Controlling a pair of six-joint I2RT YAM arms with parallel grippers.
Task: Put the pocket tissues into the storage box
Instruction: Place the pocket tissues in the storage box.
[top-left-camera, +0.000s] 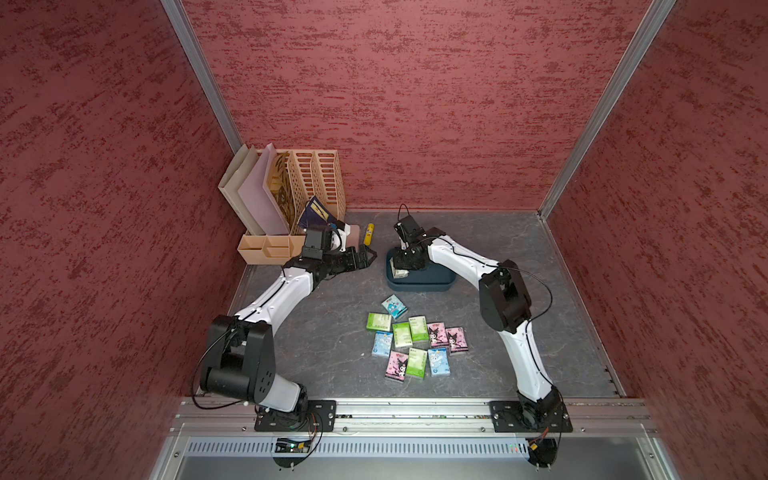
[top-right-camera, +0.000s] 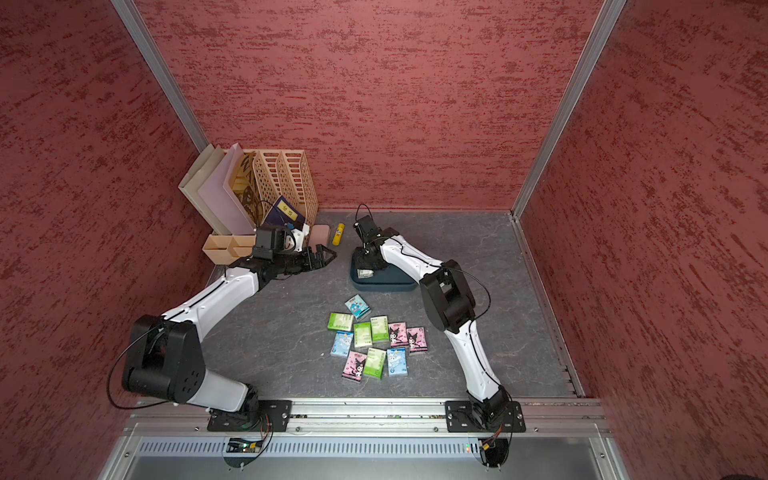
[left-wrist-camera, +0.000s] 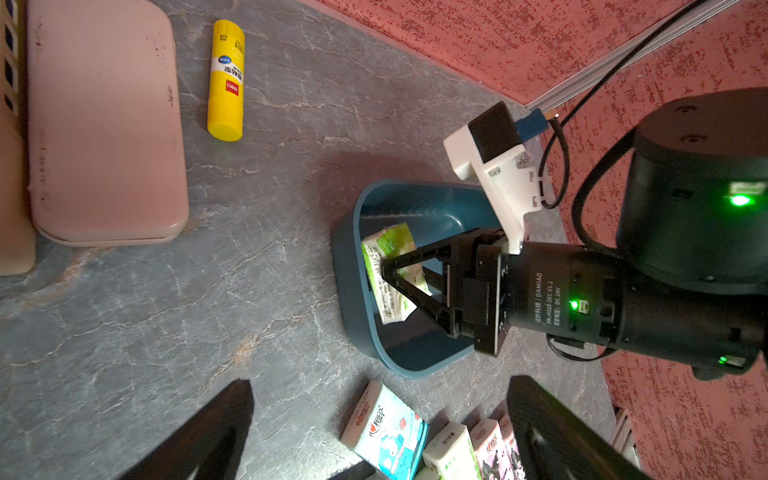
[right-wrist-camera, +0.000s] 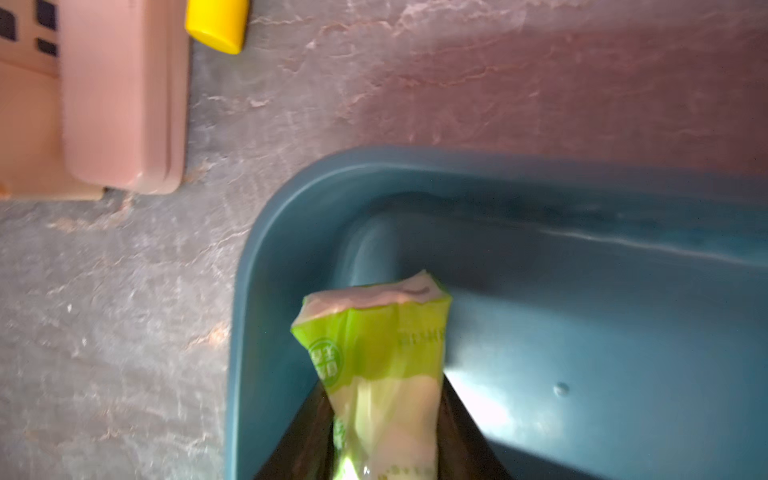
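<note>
Holding a green pack (right-wrist-camera: 374, 353) pinched in my right gripper (left-wrist-camera: 386, 272), I have it tilted low inside the box (left-wrist-camera: 347, 291), at the end facing my left gripper (top-left-camera: 369, 257); can't tell if it touches the box floor. Left gripper hangs spread wide and empty just beside that end, near the yellow tube (left-wrist-camera: 226, 79) and pink case (left-wrist-camera: 104, 124). Ten more packs (top-left-camera: 418, 328) lie flat, clustered on the tabletop (top-left-camera: 324, 357), on the box's near side, apart from it.
</note>
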